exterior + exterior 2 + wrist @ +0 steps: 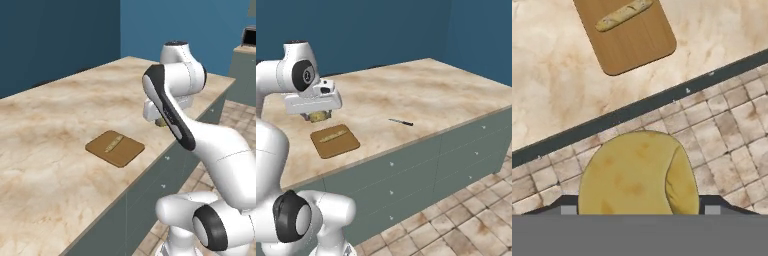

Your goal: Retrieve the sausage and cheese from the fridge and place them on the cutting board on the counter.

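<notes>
The gripper (640, 212) holds the cheese (637, 175) between its fingers. It hangs near the cutting board (629, 40), above the counter (421, 90) edge.

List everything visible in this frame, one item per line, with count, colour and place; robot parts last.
counter: one, beige marbled stone, over grey-green drawers
cutting board: one, brown wood, near the counter's front edge
pale stick: one, tan, lying on the cutting board
cheese: one, pale yellow lump, between the gripper's fingers, above the counter's edge and floor
thin dark object: one, on the counter right of the board; too small to identify
floor: beige tiles
gripper: one, closed on the cheese
arm: one, white with dark joints
</notes>
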Available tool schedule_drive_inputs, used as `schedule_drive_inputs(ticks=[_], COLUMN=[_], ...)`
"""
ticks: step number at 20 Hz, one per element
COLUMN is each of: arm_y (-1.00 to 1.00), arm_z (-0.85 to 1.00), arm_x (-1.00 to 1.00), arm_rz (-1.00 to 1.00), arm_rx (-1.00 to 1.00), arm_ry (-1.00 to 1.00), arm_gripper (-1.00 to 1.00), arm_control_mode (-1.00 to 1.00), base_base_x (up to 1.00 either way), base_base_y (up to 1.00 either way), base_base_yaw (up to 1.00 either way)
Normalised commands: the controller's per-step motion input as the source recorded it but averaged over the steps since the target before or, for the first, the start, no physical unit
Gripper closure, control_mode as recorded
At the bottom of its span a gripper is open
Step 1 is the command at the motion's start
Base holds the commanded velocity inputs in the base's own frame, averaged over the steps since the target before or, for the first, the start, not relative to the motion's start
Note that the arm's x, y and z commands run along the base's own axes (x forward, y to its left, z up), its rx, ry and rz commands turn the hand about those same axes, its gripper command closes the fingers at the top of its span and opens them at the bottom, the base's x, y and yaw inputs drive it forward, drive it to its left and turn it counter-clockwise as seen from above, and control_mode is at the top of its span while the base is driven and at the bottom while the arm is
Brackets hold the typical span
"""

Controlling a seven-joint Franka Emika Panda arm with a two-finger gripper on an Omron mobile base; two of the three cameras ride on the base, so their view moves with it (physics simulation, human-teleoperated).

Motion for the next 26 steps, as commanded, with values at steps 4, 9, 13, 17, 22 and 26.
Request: schedule_drive_inputs(ticks=[4,9,13,17,22,26], arm_y=[0.02,0.01,0.00,0.00,0.03,0.11], arm_z=[-0.47,-0.61,-0.45,-0.34,-0.25,-0.43], arm_x=[0.71,0.51,0.63,0.55,0.41,0.50], arm_rz=[0.26,0.36,0.37,0.35,0.29,0.18], arm_rx=[0.00,0.00,0.00,0.07,0.19,0.08], arm_ry=[0.17,0.00,0.00,0.00,0.00,-0.02], arm_gripper=[1.00,1.00,1.00,1.00,1.00,1.00], arm_control_mode=[-1.00,-1.00,-1.00,-1.00,-1.00,-1.00], base_base_x=[0.00,0.00,0.00,0.00,0.00,0.00], base_base_y=[0.00,0.00,0.00,0.00,0.00,0.00], base_base_yaw=[0.00,0.00,0.00,0.00,0.00,0.00])
